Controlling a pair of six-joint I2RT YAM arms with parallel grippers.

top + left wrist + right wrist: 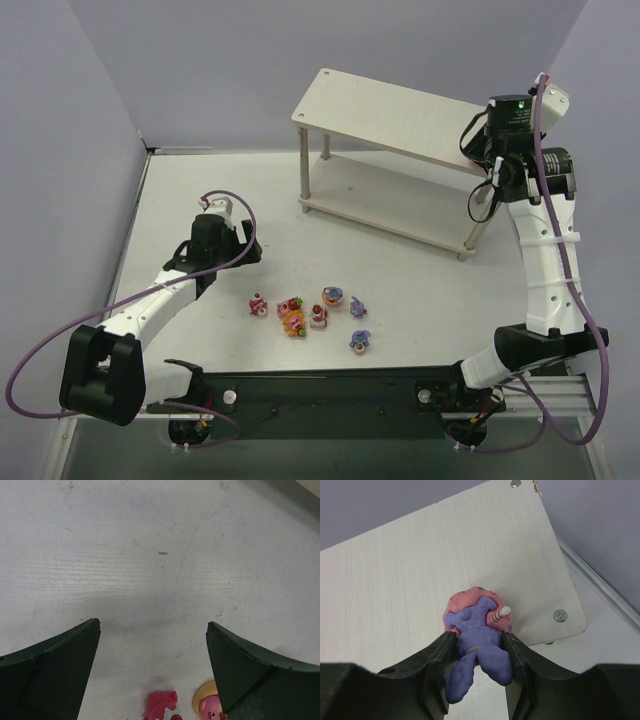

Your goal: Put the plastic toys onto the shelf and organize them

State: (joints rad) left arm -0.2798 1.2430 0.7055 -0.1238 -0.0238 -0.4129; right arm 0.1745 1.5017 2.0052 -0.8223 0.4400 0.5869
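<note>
Purple bunny (pixel 479 627), clamped in the right gripper (pixel 477 644), hangs over the shelf top board (pixel 395 590), which spreads toward 10 o'clock.

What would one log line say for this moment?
right gripper: shut on purple bunny, over shelf | left gripper: open, above table | other toys: clustered on table

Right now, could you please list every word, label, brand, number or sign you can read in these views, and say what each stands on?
None: no readable text in any view.
The shelf is bare wood with plain screws.
The plastic toys on the table are too small to show any marks.
The bunny in the right gripper carries no lettering.
</note>
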